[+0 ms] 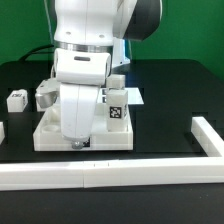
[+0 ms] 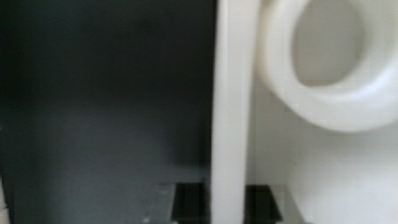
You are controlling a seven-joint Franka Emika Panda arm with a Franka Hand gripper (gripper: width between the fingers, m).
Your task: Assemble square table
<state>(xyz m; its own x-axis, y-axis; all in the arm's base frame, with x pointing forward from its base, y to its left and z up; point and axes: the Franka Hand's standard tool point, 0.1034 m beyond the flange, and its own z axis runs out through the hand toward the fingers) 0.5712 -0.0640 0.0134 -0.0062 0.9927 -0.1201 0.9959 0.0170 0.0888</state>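
Note:
The square table top point(image 1: 50, 133) is a white tray with a raised rim, lying on the black table under the arm. A tagged white leg point(image 1: 116, 110) stands upright on it at the exterior view's right. My gripper point(image 1: 78, 143) points down at the top's near edge. In the wrist view my gripper point(image 2: 230, 205) is shut on the top's raised rim point(image 2: 231, 100), with a dark finger on each side. A round corner socket point(image 2: 329, 70) lies beside the rim. Two loose legs point(image 1: 17, 98) point(image 1: 45, 95) rest at the exterior view's left.
A long white L-shaped border rail point(image 1: 100, 172) runs along the front and turns up at the exterior view's right point(image 1: 208, 140). The marker board point(image 1: 136, 97) shows behind the arm. Another white piece point(image 1: 2, 130) sits at the left edge.

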